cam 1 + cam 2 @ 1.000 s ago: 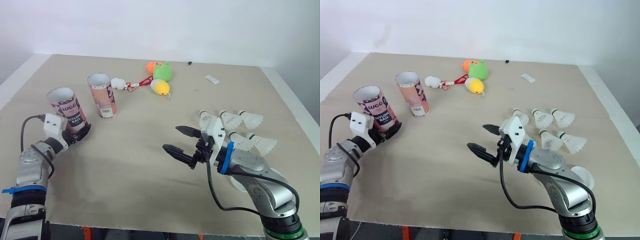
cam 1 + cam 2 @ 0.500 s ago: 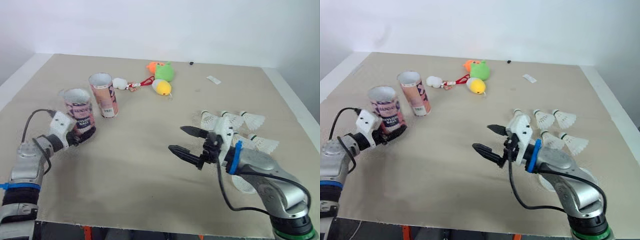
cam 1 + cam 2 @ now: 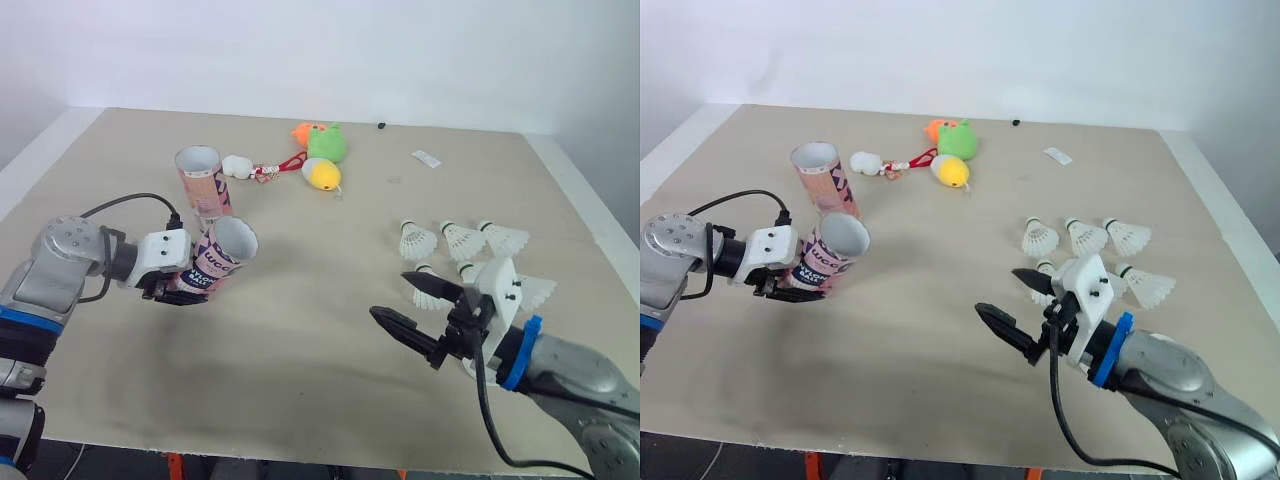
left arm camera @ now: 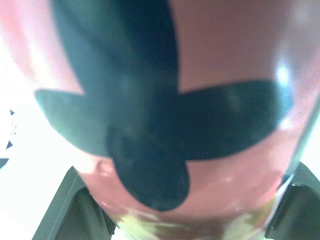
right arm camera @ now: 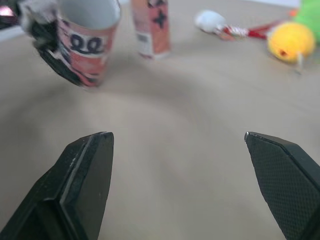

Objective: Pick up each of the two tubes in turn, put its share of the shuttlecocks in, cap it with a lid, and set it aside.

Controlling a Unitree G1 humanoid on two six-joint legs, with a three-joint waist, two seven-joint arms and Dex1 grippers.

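Observe the counter (image 3: 300, 350): the second tube (image 3: 203, 190) stands upright on its far-left part. The first tube (image 3: 225, 255) is raised off the surface and tilted, with its open mouth facing the right tool (image 3: 390, 296), whose fingers are spread wide. The left tool (image 3: 180, 288) pinches the first tube's lower end. The shuttlecocks (image 3: 462, 240) lie just beyond the right tool.
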